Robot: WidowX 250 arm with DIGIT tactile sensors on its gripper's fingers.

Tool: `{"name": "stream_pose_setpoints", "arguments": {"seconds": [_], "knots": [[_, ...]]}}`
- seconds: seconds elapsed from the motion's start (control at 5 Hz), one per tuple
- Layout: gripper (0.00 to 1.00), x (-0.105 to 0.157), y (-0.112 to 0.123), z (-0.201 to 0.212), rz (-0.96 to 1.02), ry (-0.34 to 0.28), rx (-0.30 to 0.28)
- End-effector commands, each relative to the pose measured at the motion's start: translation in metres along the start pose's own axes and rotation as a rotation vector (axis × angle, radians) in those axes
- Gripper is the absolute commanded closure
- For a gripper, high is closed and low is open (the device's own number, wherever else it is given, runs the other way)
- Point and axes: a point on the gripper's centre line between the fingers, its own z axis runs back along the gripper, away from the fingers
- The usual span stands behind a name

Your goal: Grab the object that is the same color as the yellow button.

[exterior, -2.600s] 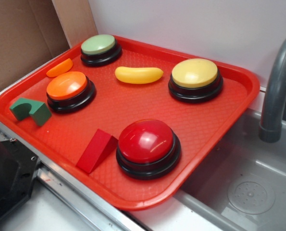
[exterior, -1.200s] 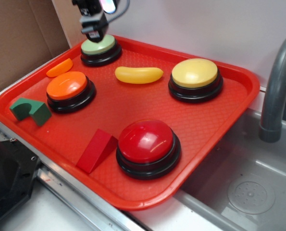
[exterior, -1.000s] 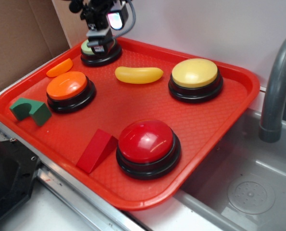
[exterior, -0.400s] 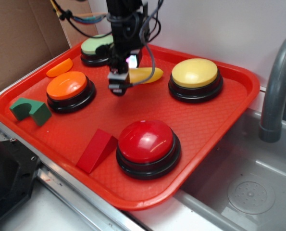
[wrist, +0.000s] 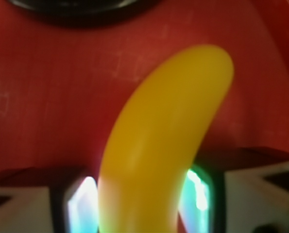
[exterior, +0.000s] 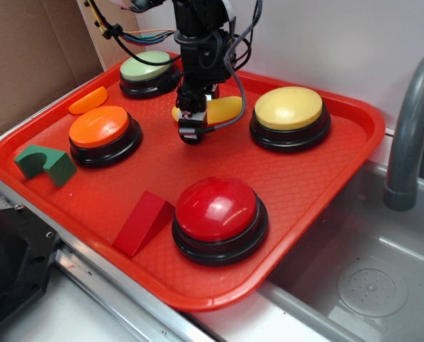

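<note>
Tray (exterior: 326,187): red, raised rim all round; left corner close beside the brown cardboard (exterior: 26,57), right rim against the grey sink (exterior: 368,278) with its faucet (exterior: 411,128); bare floor shows between the buttons, widest in the middle.
Arm: comes down from the top edge, cables trailing left; gripper (exterior: 192,128) points down over the banana toy (exterior: 224,110).
Grip: in the wrist view the banana toy (wrist: 159,145) lies between the two fingers (wrist: 81,204), one on each side; whether they press it, I cannot tell.
Banana toy's place: on the tray, between the pale green button (exterior: 146,68) and the yellow button (exterior: 288,108), partly hidden by the arm.
Count: four buttons, adding orange button (exterior: 99,127) and red button (exterior: 216,208); one green arch block (exterior: 44,162); one orange slice (exterior: 88,100); one red wedge (exterior: 144,222).
</note>
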Motion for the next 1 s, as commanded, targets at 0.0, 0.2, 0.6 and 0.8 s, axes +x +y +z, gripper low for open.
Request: {"name": "stream_pose_setpoints", "arguments": {"seconds": [0.0, 0.2, 0.6, 0.8], "knots": [[1.00, -0.002, -0.011, 0.032, 0.103, -0.007, 0.060], [1.00, -0.035, -0.029, 0.078, 0.363, 0.052, 0.225], [1.00, -0.058, -0.054, 0.173, 0.680, 0.106, 0.197], [1.00, -0.047, -0.063, 0.182, 0.715, 0.114, 0.173]]}}
